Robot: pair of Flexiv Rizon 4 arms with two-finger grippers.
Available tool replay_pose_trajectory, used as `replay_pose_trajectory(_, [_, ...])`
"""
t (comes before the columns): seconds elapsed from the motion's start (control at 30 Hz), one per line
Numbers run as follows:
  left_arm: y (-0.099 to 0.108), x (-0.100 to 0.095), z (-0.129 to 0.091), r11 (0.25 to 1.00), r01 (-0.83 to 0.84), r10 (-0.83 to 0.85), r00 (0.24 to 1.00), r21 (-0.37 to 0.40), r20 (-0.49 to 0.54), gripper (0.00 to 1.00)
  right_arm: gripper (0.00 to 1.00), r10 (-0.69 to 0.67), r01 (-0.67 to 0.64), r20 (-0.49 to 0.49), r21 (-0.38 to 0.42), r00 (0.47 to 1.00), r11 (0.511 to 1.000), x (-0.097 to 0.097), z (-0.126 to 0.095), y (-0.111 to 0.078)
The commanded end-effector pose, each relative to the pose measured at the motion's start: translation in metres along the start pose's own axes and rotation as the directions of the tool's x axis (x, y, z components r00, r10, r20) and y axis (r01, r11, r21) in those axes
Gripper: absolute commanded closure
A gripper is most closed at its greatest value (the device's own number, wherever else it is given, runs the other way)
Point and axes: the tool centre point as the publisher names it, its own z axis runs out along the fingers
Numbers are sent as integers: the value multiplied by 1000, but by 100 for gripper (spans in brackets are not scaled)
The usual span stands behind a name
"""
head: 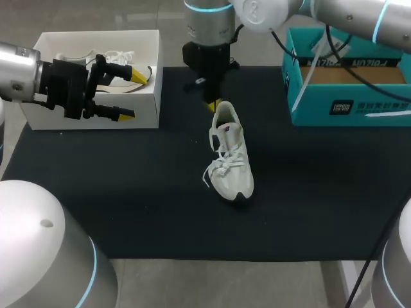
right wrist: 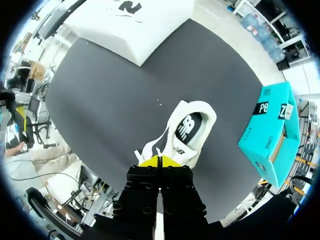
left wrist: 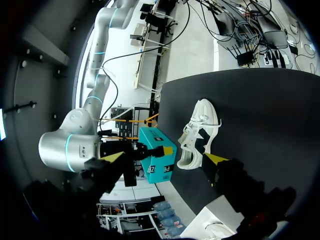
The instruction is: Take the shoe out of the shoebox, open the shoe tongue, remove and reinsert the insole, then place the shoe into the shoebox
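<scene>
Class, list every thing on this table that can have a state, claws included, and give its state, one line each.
Shoe: outside both boxes, upright on its sole, laced.
Insole: in the shoe.
White box: open.
Teal box: open.
Left claw: open, empty, by the white box.
Right claw: shut, empty, over the shoe.

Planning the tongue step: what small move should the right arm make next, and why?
Probably open the right hand and lower it toward the tongue: it hangs shut and empty above the white sneaker, already out on the black mat.
</scene>
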Motion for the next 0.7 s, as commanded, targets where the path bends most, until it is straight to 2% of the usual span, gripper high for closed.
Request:
replay_pose_trajectory(0.03, [0, 0, 1, 1000, 0, 0, 1000, 0, -4, 0, 100, -854, 785, -50, -368, 518, 498, -1, -1, -6])
replay_pose_trajectory(0.1, [0, 0, 1, 1000, 0, 0, 1000, 0, -4, 0, 100, -876, 802, -43, -383, 480, 459, -1, -1, -6])
replay_pose_trajectory(0.63, [0, 0, 1, 1000, 0, 0, 1000, 0, -4, 0, 100, -876, 802, -43, -383, 480, 459, -1, -1, -6])
replay_pose_trajectory(0.7, [0, 0, 1, 1000, 0, 0, 1000, 0, -4, 0, 100, -884, 823, 3, -367, 467, 434, -8, -1, -6])
